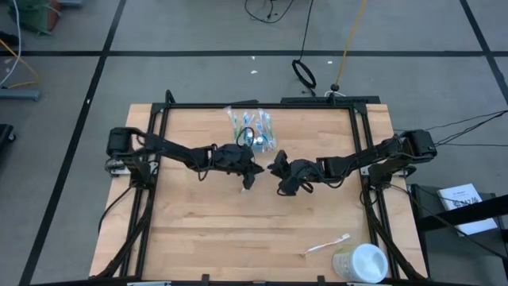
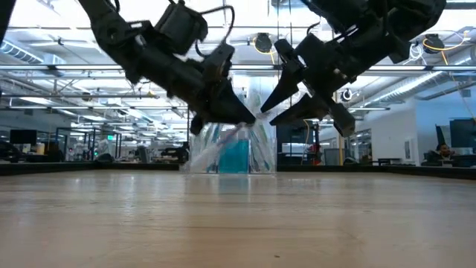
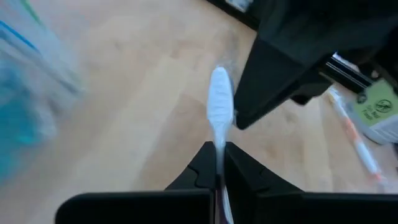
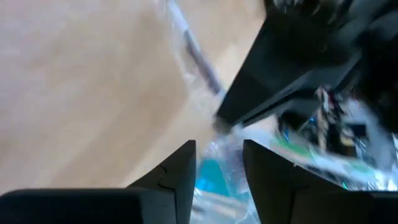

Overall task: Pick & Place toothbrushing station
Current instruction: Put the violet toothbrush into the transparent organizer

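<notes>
A clear plastic cup (image 1: 254,131) holding toothbrushes and blue tubes stands at the table's far middle. It also shows behind the arms in the low view (image 2: 236,152). My left gripper (image 1: 248,173) hovers just near of the cup, shut on a white toothbrush (image 3: 219,106). My right gripper (image 1: 281,181) faces it from the right, close by. In the right wrist view its fingers (image 4: 219,163) stand open with nothing between them. My left gripper pinches the white toothbrush between its two fingers, on the neck just below the head (image 3: 220,148). The brush runs roughly along the fingers, and its bristle end (image 3: 219,93) sticks out past the fingertips. It is lifted clear of the table.
Another white toothbrush (image 1: 328,245) lies on the table near the front right. Beside it a larger white tub stands upright. Black frame rails (image 1: 151,206) run along the table's left, right and far sides. Bare wood lies between the grippers and the near edge.
</notes>
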`<state>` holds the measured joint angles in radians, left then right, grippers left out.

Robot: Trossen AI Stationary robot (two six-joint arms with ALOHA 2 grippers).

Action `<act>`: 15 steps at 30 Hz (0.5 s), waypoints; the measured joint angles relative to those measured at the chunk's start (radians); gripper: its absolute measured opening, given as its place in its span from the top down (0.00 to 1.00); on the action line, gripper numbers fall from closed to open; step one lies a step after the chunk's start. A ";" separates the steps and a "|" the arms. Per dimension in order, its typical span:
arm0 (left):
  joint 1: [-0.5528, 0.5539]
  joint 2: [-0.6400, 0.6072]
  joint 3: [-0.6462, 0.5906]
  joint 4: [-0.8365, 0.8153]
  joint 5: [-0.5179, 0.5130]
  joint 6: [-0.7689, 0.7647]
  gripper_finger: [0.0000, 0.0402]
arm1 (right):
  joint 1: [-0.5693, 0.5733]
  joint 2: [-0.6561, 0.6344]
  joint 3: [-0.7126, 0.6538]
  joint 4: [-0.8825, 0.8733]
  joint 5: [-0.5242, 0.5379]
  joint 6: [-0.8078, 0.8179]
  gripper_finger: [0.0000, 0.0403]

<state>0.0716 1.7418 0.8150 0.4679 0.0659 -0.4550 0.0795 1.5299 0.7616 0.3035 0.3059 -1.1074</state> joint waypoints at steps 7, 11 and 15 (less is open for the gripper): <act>0.019 -0.252 0.001 -0.315 -0.123 0.150 0.98 | -0.003 0.001 0.000 -0.003 0.236 0.044 0.65; 0.022 -0.408 0.000 -0.446 -0.250 0.215 0.96 | -0.006 0.000 0.000 0.021 0.238 0.083 0.66; 0.020 -0.537 0.000 -0.461 -0.434 0.307 0.99 | -0.020 0.000 0.000 0.021 0.175 0.176 0.66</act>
<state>0.0918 1.2044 0.8154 0.0066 -0.3680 -0.1480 0.0590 1.5295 0.7620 0.3246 0.4808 -0.9315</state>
